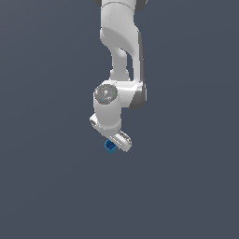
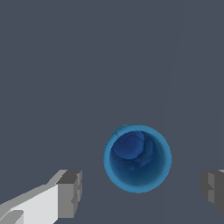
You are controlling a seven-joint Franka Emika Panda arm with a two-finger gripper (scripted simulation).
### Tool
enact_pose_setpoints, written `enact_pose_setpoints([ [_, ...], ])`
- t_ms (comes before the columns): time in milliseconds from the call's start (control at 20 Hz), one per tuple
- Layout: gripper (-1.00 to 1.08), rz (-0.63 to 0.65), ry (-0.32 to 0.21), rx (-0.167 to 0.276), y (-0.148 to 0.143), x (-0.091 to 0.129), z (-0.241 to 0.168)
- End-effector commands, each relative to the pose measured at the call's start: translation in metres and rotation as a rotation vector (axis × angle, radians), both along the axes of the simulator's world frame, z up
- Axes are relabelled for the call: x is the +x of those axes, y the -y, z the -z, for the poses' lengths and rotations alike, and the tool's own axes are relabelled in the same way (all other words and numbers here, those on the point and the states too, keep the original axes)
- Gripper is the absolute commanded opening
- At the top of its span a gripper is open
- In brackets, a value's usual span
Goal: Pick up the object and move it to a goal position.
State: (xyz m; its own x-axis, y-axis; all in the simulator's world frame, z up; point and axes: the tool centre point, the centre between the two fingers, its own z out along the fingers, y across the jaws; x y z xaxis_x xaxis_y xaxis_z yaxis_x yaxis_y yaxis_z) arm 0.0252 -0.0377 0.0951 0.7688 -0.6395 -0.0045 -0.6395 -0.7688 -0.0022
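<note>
The object point(image 2: 137, 158) looks smooth, matt blue plastic; the hand point(image 2: 140, 192) is matt white with grey pads point(image 2: 70, 194).

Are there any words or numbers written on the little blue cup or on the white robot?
None that can be read.
Small bright-blue round cup: plain, no writing inside or on its rim.
White robot arm: no readable text; the grey round cap carries faint specks, too small and blurred to read.
Dark grey background: blank.

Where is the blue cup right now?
In the exterior view the cup sits just below the gripper, near centre. The wrist view shows it between the open fingers, untouched.
</note>
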Motion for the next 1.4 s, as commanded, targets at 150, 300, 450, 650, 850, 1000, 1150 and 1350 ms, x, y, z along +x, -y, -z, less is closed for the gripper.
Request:
enact_pose_setpoints([
  [150, 1.00, 0.045, 0.002, -0.004, 0.004, 0.002, 0.004],
  [300, 1.00, 0.044, 0.001, -0.004, 0.004, 0.002, 0.004],
  [450, 1.00, 0.044, 0.001, -0.004, 0.004, 0.002, 0.008],
  [650, 1.00, 0.046, 0.002, -0.004, 0.005, 0.001, 0.024],
  [850, 1.00, 0.048, 0.002, -0.005, 0.005, 0.001, 0.045],
  [1000, 1.00, 0.049, 0.002, -0.005, 0.005, 0.001, 0.053],
  [1150, 1.00, 0.049, 0.002, -0.005, 0.005, 0.002, 0.055],
  [1350, -1.00, 0.049, 0.002, -0.005, 0.005, 0.002, 0.055],
])
